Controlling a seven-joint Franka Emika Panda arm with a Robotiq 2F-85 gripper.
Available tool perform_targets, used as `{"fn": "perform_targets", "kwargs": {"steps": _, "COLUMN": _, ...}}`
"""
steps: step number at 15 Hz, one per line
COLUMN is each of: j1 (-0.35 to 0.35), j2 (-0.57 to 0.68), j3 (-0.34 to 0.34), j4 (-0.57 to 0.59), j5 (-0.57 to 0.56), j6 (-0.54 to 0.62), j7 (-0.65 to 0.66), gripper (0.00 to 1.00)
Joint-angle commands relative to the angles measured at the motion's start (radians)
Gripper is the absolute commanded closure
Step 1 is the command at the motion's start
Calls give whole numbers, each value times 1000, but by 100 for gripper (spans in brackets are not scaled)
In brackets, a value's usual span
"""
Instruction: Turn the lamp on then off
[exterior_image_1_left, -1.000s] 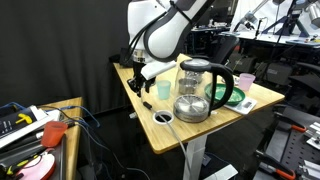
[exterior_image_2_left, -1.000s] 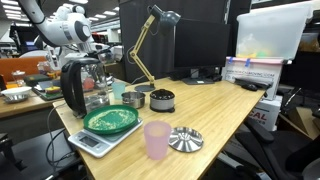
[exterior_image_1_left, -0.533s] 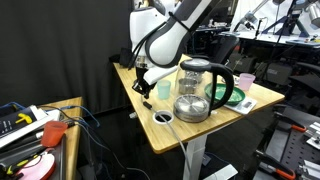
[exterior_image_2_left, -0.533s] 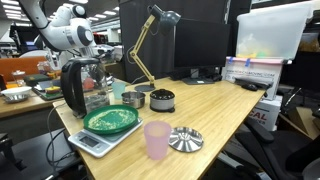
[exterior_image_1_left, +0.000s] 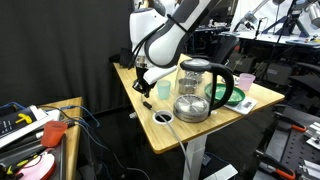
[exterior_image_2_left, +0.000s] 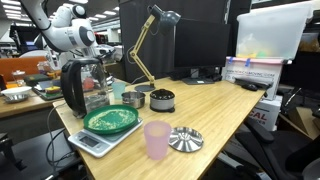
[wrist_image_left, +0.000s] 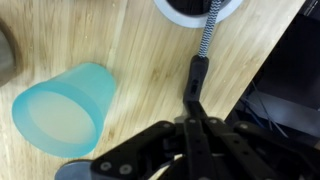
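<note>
The lamp (exterior_image_2_left: 141, 52) stands at the table's far corner, with a thin brass stem, a small rounded head and a flat round base. In the wrist view a pale round cable hole is at the top edge, and a braided cord (wrist_image_left: 208, 35) runs down from it. My gripper (wrist_image_left: 192, 118) is shut, its fingertips pressed together and pointing at the lower end of that cord, just above the wood. I cannot tell if it touches a switch. In one exterior view the gripper (exterior_image_1_left: 143, 84) (exterior_image_2_left: 100, 68) hangs low beside the cable hole, and in one the lamp stands in plain view.
A teal cup (wrist_image_left: 62, 108) (exterior_image_1_left: 163, 90) stands close beside the gripper. A glass kettle (exterior_image_1_left: 195, 92) (exterior_image_2_left: 76, 86), a green plate (exterior_image_2_left: 112, 120) on a scale, a pink cup (exterior_image_2_left: 157, 138) and a small round tin (exterior_image_2_left: 161, 100) stand on the table. The table edge (wrist_image_left: 268, 62) is near.
The arm shifted slightly and the gripper dropped a little towards the table a second ago. It has come down further and shut since.
</note>
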Motion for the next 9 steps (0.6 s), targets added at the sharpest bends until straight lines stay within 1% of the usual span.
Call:
{"fn": "perform_targets", "kwargs": {"steps": 1, "j1": 6, "j2": 25, "j3": -3, "j4": 23, "j5": 45, "j6": -14, "j7": -20, "gripper": 100}}
{"fn": "perform_targets", "kwargs": {"steps": 9, "j1": 13, "j2": 69, "j3": 2, "j4": 70, "j5": 64, "j6": -38, "j7": -54, "gripper": 100}}
